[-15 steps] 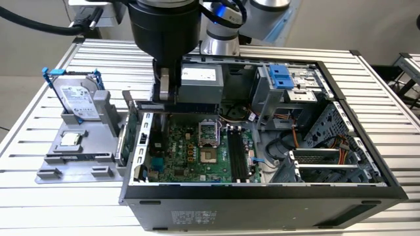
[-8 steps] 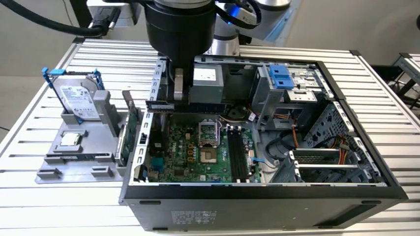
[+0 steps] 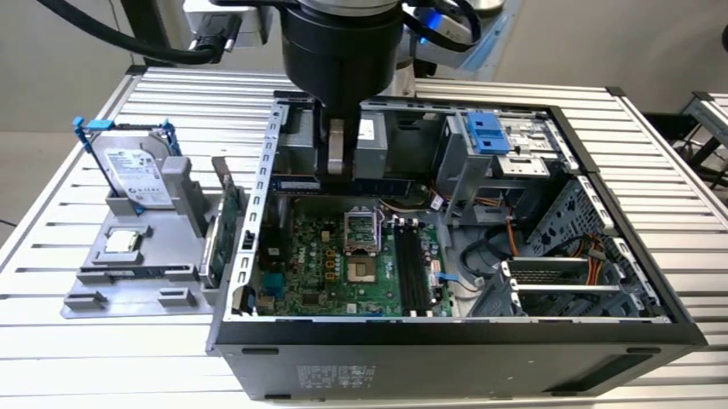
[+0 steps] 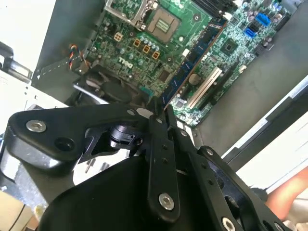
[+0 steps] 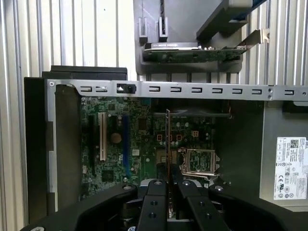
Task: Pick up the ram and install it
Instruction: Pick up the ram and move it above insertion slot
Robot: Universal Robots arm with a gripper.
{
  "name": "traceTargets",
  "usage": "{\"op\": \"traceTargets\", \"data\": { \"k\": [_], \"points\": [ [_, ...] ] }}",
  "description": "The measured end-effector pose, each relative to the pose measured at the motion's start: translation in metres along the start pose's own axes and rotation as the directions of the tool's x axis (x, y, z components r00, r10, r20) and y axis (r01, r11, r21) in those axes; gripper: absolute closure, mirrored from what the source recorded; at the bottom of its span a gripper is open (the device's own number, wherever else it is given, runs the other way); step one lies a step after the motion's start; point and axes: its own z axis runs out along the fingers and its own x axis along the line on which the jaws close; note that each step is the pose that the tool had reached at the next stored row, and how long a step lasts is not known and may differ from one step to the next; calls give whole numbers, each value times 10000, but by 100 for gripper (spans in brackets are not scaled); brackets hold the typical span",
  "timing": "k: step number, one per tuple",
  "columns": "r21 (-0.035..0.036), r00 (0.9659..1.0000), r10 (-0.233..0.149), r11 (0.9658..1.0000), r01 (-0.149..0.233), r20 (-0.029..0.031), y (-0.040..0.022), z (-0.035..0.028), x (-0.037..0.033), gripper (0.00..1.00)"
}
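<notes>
**Slatted counter, open tower, ram in the pinch**

Slatted aluminium counter (image 3: 683, 213) carries an open computer case (image 3: 455, 358) lying on its side, nearest me. Inside it the motherboard (image 3: 330, 264) lies flat, with its long black memory slots (image 3: 412, 273) bare beside the CPU socket (image 3: 361, 228). Above the far part of the board hangs the end effector (image 4: 159, 108). Its fingers are pressed onto the middle of the ram (image 4: 192, 53), which juts out on both sides of them over the board and is not seated in any slot.

To my mind the stick wants holding square to a slot along its whole length, edge parallel to the groove, then a straight, even push. A tilt would likely jam one end, and so thin a board would flex.

Off to the exterior view's left, a grey holder (image 3: 125, 273) on the counter keeps a hard drive (image 3: 135, 170) and an expansion card (image 3: 228, 221) on edge. Beyond them is a pale wall (image 3: 46, 77).
</notes>
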Motion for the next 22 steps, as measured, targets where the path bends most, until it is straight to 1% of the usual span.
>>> {"op": "traceTargets", "data": {
  "k": [8,11,14,22],
  "points": [
    [0,10000,0,10000,0,0,-151,-4,-2,100],
    [0,10000,0,10000,0,0,-217,-6,-3,100],
    [0,10000,0,10000,0,0,-304,-8,-5,100],
    [0,10000,1,10000,-1,0,-576,-16,-9,100]
  ]
}}
